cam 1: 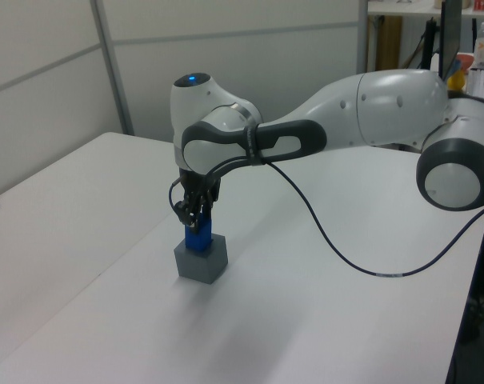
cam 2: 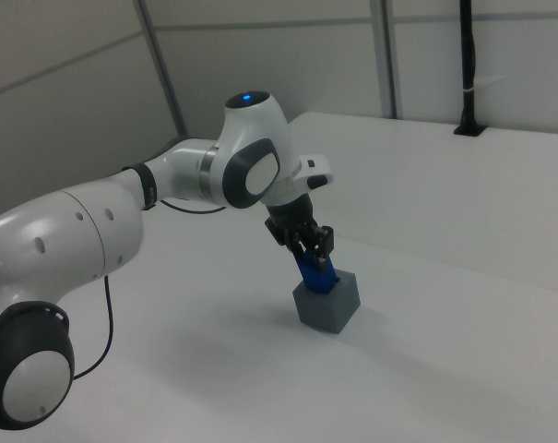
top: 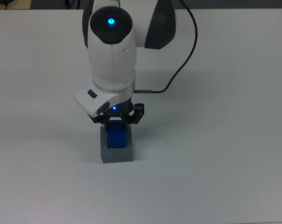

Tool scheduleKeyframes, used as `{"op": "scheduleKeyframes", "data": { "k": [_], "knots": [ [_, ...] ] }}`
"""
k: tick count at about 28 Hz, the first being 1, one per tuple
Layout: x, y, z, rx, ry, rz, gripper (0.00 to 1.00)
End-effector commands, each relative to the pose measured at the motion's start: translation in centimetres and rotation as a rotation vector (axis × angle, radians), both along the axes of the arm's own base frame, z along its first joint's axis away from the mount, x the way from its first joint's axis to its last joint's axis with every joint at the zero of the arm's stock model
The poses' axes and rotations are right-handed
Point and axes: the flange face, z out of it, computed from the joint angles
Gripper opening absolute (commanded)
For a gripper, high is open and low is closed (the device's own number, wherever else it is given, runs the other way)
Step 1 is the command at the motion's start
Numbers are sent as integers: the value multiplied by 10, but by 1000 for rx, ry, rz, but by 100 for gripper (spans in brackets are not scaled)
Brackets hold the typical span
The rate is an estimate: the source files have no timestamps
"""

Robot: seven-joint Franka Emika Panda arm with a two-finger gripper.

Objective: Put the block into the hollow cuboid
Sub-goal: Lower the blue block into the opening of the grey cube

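While the white robot arm (cam 1: 362, 104) leans out over the plain white table (top: 224, 163), its black two-finger gripper (top: 117, 125) points straight down with the fingers closed on the small bright-blue solid cube (top: 117, 137). The cube sits directly beneath the gripper, its lower end at the mouth of the square recess of the matte grey thick-walled box (top: 116, 153), its upper part standing above the box's rim between the fingers. In the left view the blue cube (cam 1: 198, 238) shows just above the grey box (cam 1: 202, 261), clamped by the gripper (cam 1: 195, 224) from both sides. In the right view the cube (cam 2: 317, 274) looks slightly tilted under the gripper (cam 2: 315, 260), with the box (cam 2: 328, 301) right below; the cube does not yet touch the bottom of the recess. A blue light (top: 111, 21) glows on the arm's top above the gripper, and a black cable (top: 185, 56) loops from the wrist off toward the top view's right. The table around the box lies bare.
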Motion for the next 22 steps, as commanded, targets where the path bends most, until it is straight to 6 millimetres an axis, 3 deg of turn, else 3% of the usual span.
{"op": "scheduleKeyframes", "data": {
  "k": [1, 22],
  "knots": [
    [8, 5, -10, 12, 19, -17, 0],
    [4, 17, -16, -1, 42, 9, 0]
  ]
}}
